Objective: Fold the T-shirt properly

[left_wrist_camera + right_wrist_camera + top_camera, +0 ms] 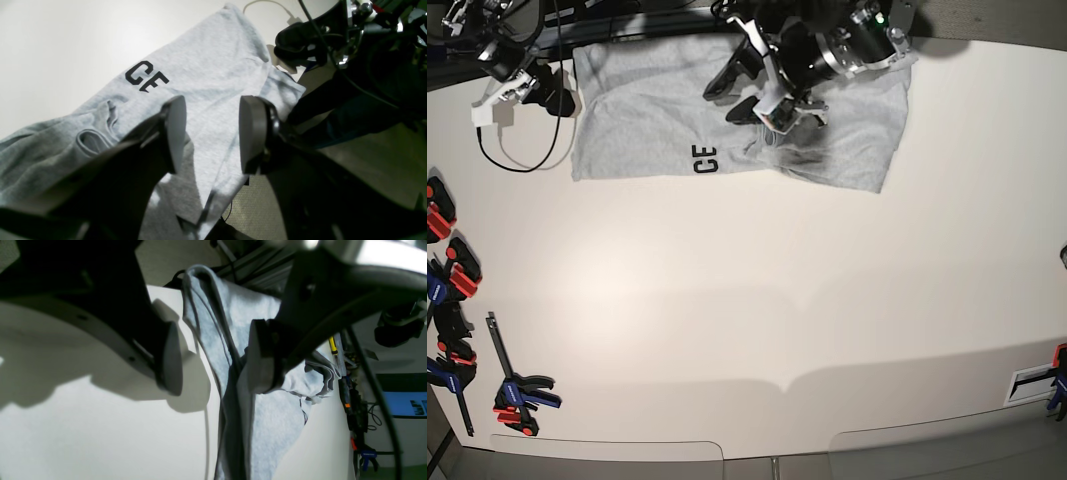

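The T-shirt (pixel 657 110) lies spread along the far edge of the desk (pixel 747 300), partly folded, with the black letters "CE" (pixel 704 159) showing near its front edge. Part of the cloth hangs over the far edge of the desk. The left gripper (pixel 745 95) hovers over the middle of the T-shirt with its 2 pads parted and nothing between them; in the left wrist view the grey cloth shows through the gap. The right gripper (pixel 213 356) also stands wide apart and holds nothing, its pads above a bunched, folded edge of the T-shirt near the edge of the desk. Several red and blue clamps (pixel 517 395) lie along the desk's left edge, and the right arm (pixel 487 108) with its cable hovers near the far left corner.
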`<act>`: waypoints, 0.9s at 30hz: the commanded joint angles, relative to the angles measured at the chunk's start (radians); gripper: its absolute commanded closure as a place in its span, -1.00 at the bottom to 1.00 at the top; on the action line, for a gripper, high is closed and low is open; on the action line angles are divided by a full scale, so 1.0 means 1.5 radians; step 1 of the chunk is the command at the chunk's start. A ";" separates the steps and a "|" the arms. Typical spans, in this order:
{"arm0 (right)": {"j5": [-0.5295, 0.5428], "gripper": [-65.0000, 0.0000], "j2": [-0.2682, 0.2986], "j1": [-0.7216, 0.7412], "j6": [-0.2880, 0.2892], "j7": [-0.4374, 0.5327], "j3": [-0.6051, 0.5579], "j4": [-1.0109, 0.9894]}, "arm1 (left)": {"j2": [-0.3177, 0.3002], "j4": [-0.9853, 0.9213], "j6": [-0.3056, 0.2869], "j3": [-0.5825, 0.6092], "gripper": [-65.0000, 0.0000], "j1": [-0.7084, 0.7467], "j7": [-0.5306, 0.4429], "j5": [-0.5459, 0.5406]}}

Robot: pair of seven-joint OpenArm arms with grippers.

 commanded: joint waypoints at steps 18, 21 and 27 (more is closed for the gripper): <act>-0.026 0.06 -0.009 0.025 0.009 0.004 -0.173 0.007 | 0.004 0.013 -0.005 0.001 0.25 -0.002 -0.018 -0.012; -0.026 0.15 -0.009 0.025 0.009 -0.011 -0.173 0.007 | 0.004 0.021 -0.004 0.001 0.25 -0.002 -0.019 -0.012; -0.022 1.00 -0.009 0.026 0.009 -0.030 -0.173 0.007 | 0.003 0.099 0.015 0.001 0.25 0.001 -0.018 0.072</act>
